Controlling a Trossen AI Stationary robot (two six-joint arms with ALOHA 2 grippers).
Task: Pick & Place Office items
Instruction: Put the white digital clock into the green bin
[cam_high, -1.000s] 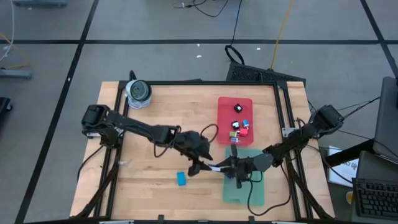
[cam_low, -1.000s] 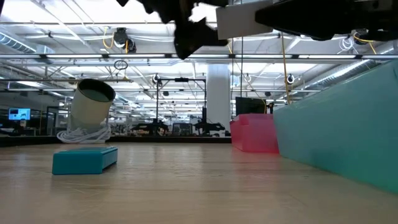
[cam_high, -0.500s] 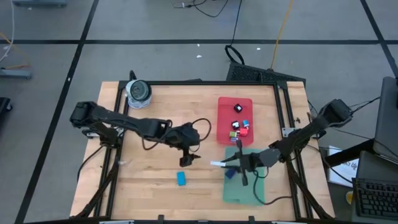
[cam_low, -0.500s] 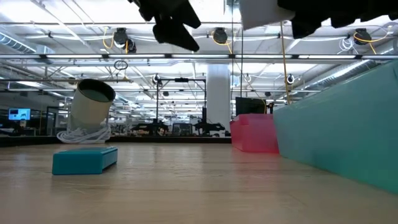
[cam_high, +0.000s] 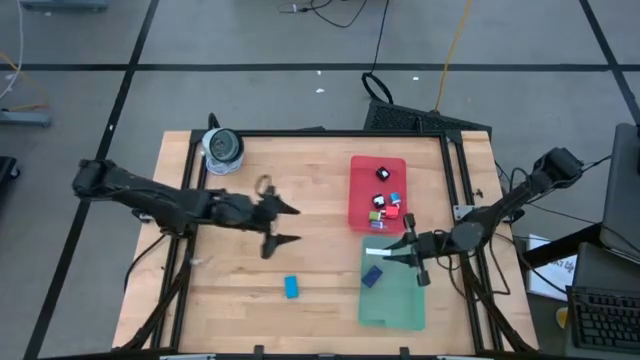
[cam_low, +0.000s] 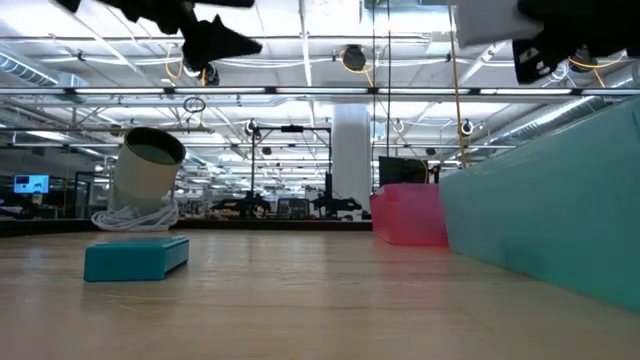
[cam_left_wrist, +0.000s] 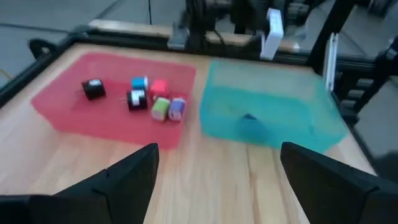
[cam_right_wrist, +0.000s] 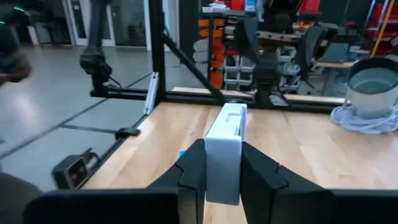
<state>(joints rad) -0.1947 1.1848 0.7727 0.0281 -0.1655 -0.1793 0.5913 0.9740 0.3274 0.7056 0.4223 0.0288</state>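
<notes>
Pinching a slim white rectangular tag (cam_right_wrist: 225, 152), the right gripper (cam_right_wrist: 225, 171) hangs above the green tray (cam_high: 392, 300).

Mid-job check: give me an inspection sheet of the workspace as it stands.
Surface: wooden table.
Job's things: small pieces in red tray; dark block in green tray; blue bar on table; white tag held.
Clutter: grey roll at far left corner.
Grippers: left pincer open, empty, mid-table; right pincer shut on tag above green tray.
Cables: loop beside roll.
Surroundings: open hall; nobody seen clearly.
</notes>
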